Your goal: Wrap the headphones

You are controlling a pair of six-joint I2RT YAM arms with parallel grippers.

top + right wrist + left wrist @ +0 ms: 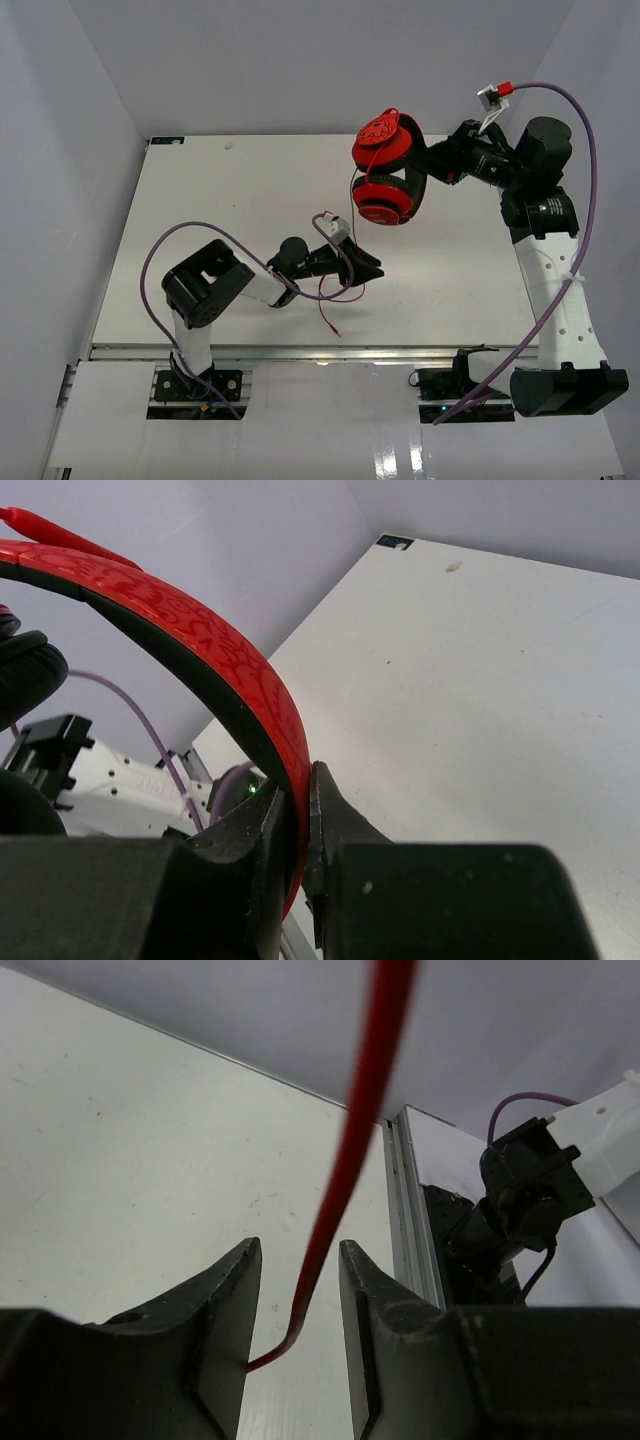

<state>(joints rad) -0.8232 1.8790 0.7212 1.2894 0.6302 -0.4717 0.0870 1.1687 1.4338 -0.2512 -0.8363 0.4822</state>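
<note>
Glossy red, black-padded over-ear headphones (390, 170) are clamped by the patterned band in the right gripper (305, 780), near the far edge of the flat white table (200, 200); the thin red cord (355, 1130) is straddled loosely by the parted left gripper (300, 1260).

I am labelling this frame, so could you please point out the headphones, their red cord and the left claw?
headphones (385, 193): top view, on the lower red ear cup.
red cord (358, 1120): left wrist view, on the stretch above the fingertips.
left claw (298, 1250): left wrist view, midway between its fingertips.

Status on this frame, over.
Right hand shut on headphones headband, held off the table. Left hand open, red cord between its fingers. No obstruction seen.
</note>
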